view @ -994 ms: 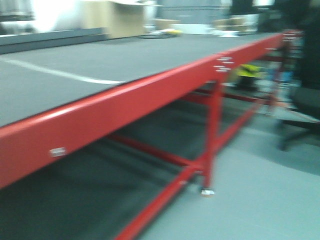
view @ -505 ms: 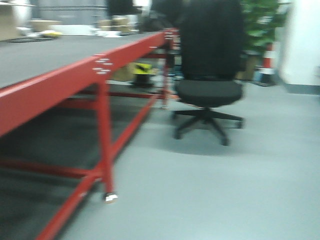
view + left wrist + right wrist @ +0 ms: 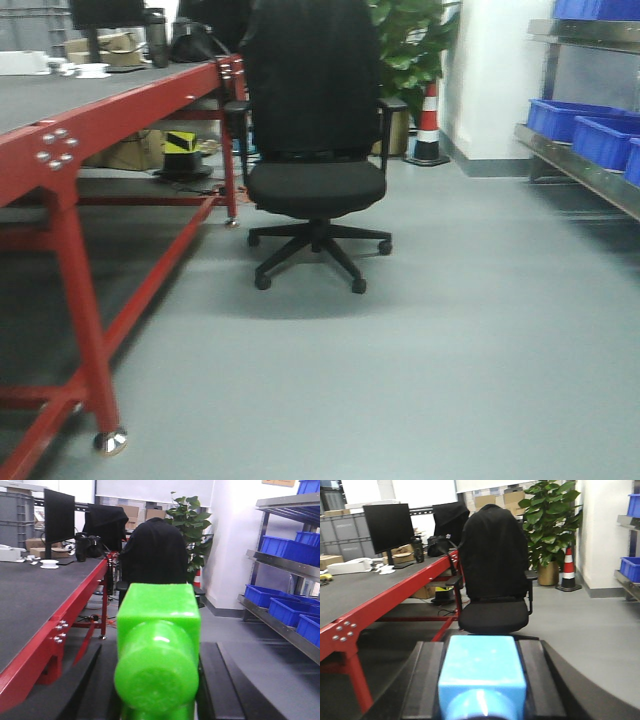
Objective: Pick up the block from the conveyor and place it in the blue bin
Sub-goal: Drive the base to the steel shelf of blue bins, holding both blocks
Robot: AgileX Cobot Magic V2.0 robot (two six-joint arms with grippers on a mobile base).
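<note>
The grey floor (image 3: 470, 340) is the biggest thing here. It is wide and bare, so the robot has room to roll.

The conveyor (image 3: 25, 100) runs along the side at 9 o'clock in the front view. Its flat grey belt sits on a red frame. No block shows on the part of the belt in view.

A black chair (image 3: 315, 150) stands at 12 o'clock, right in the middle of the path. I think the robot could bump it if it goes straight.

A metal shelf (image 3: 575, 168) is at 3 o'clock by the white wall. The blue bins (image 3: 600, 138) sit on it in a row with their tops open, so things can drop in from above.

A green plant (image 3: 410, 50) and a striped cone (image 3: 428, 120) stand in the far corner at 1 o'clock, out of the way.

The green block (image 3: 160, 615) is in the left hand (image 3: 156, 652). The two dark fingers squeeze it from both sides so it will not fall. The blue block (image 3: 482, 672) is pinched the same way in the right hand (image 3: 480, 650).

So I think the grabbing is done. Both blocks are off the belt and up in the air, well apart from the bins. The next job looks like getting to the shelf and dropping them in.
</note>
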